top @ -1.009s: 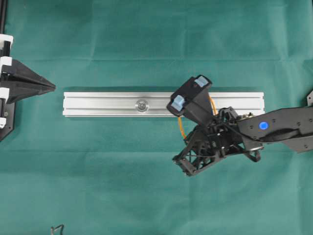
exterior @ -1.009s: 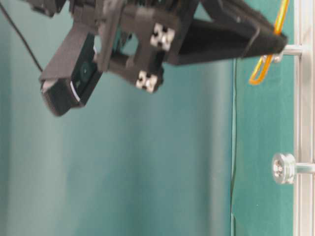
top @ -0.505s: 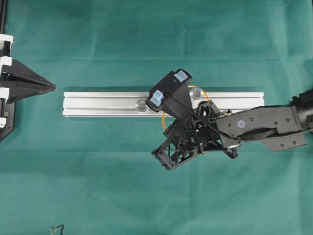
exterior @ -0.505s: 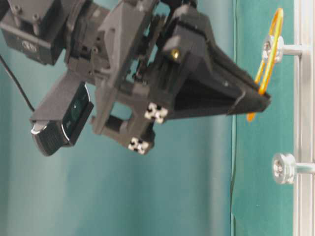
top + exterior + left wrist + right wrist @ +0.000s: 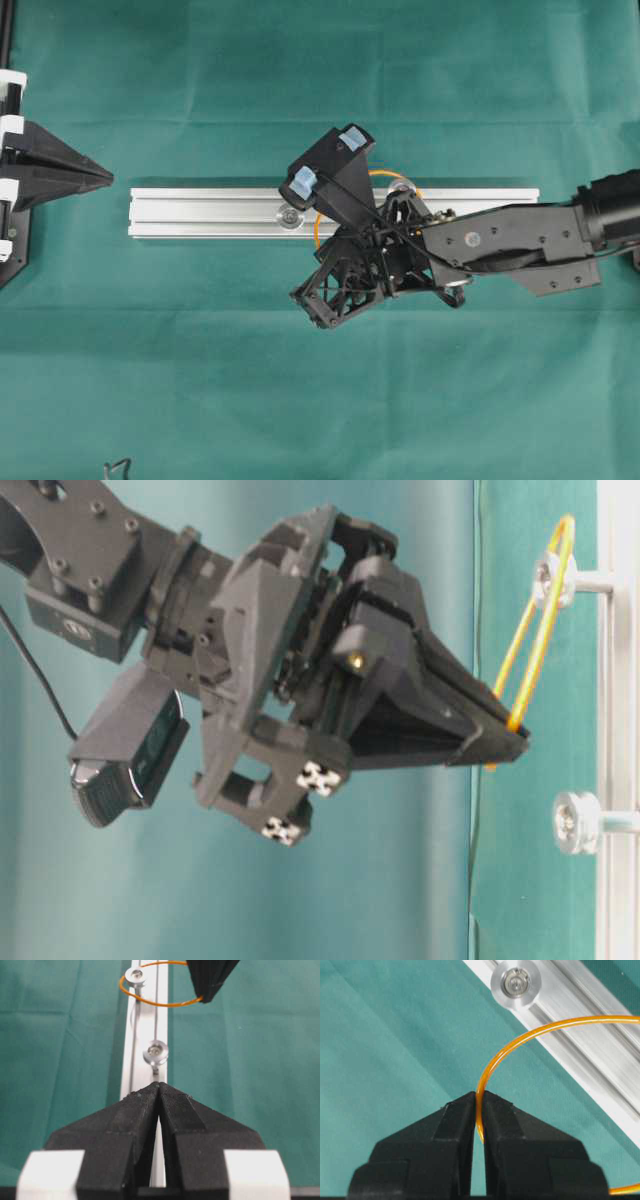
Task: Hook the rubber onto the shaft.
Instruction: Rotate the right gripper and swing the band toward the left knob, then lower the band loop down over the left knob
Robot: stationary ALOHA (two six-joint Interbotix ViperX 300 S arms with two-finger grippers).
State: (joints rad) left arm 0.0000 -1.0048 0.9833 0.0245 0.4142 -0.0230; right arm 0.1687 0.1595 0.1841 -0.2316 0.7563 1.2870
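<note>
Right wrist view first: the right gripper (image 5: 479, 1097) has its jaws pinched tight on the rubber (image 5: 530, 1035), the orange strand running up out of the tips and arching over the silver rail (image 5: 590, 1025). Just past the tips stands a bare shaft (image 5: 516, 983), nothing around it. From the left wrist view, the left gripper (image 5: 159, 1091) sits idle with its jaws pressed together on nothing, well back at the end of the rail, and beyond it I can see the loop already caught around the far shaft (image 5: 135, 976) and pulled toward the black tips. The table-level view bears that out: the band hangs off the upper post and stretches down to the gripper. So I'd say one end is hooked; what seems left is drawing the loop over the nearer shaft and letting go.
</note>
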